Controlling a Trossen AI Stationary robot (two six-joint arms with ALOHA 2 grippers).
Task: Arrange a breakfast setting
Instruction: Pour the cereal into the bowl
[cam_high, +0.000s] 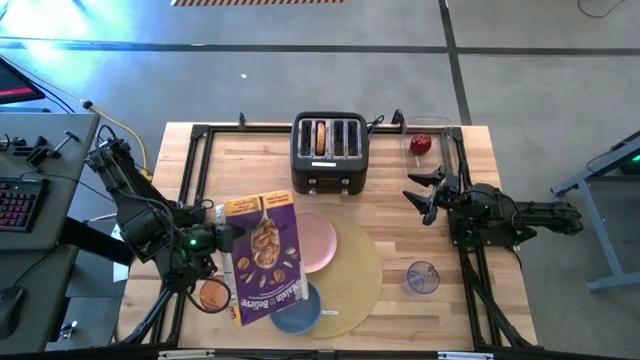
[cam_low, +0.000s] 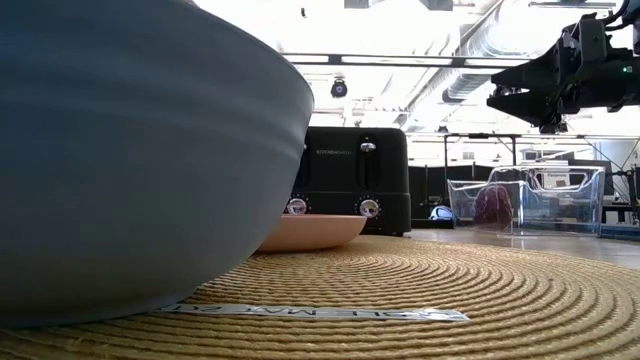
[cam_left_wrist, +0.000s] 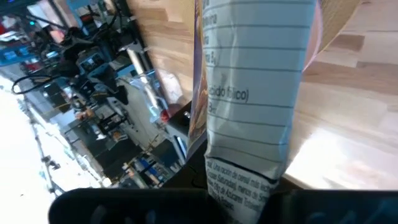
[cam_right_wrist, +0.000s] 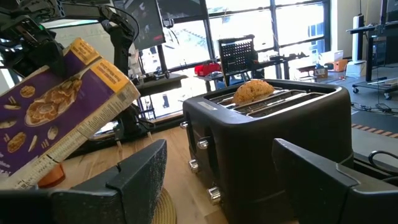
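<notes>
We see the left tool (cam_high: 222, 238) clamped on the tall purple cereal box (cam_high: 262, 258), held tilted above the pink plate (cam_high: 318, 240), blue bowl (cam_high: 299, 310) and round tan placemat (cam_high: 355, 275). Right tool (cam_high: 425, 195), fingers wide, holds nothing at 3 o'clock of the black four-slot toaster (cam_high: 330, 152). Only the right wrist view shows the bagel (cam_right_wrist: 252, 91) from the side, standing in a toaster slot.
</notes>
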